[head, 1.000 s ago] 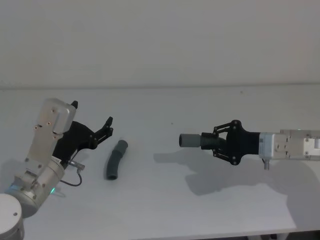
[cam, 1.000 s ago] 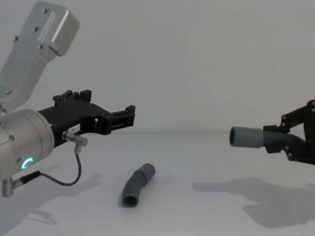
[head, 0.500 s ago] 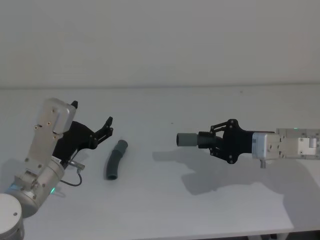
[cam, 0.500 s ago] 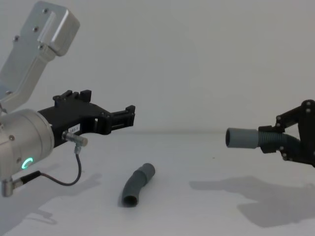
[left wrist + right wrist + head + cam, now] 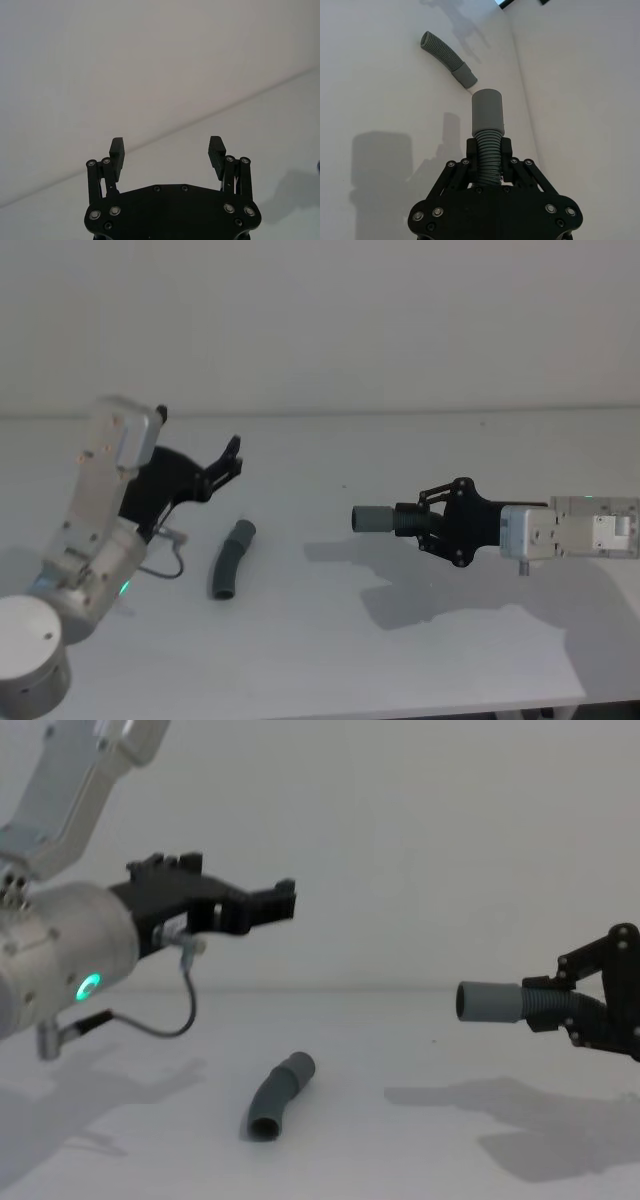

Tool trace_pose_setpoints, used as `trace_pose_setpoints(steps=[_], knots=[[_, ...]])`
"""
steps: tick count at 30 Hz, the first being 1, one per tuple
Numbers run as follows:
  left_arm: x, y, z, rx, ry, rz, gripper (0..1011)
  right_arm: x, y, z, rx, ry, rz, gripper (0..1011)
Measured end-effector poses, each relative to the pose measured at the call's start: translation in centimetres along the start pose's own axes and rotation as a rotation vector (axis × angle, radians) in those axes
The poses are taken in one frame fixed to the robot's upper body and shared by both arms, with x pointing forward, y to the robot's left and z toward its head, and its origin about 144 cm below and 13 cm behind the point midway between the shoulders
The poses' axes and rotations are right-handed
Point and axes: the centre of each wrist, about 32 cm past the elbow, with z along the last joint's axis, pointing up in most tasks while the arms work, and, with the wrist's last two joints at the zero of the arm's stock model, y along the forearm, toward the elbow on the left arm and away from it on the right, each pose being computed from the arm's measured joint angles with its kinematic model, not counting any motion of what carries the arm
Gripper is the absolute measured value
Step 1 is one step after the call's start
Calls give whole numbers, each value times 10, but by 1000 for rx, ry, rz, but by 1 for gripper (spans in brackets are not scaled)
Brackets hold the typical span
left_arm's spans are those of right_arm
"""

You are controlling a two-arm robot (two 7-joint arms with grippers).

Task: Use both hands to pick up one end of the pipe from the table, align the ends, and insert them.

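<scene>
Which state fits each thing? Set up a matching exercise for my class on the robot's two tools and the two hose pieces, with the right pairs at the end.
Things:
1. left tool
2. right tool
3. left hose piece
4. right hose piece

States:
A. lying loose on the table
B. open and empty, raised above the table
C. shut on a ribbed hose body
D. held in the air, smooth cuff pointing toward the robot's left

Right pairs: 1-B, 2-C, 3-A, 4-D
</scene>
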Motion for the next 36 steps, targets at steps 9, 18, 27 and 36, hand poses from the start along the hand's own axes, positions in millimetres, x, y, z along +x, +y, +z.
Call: trace_pose_setpoints(steps=[9,18,27,36], knots=[[-28,-16,30,4,67,60,1001,0,1,0,-1,-2,0,237],[-54,-25,51,76,117,111,1001,0,1,0,-3,-3,0,237],[-74,-32,74,198,142,135,1001,0,1,0,-3,-3,0,237],[-76,-37,93,335,124,104,1001,0,1,0,-4,-4,0,236]])
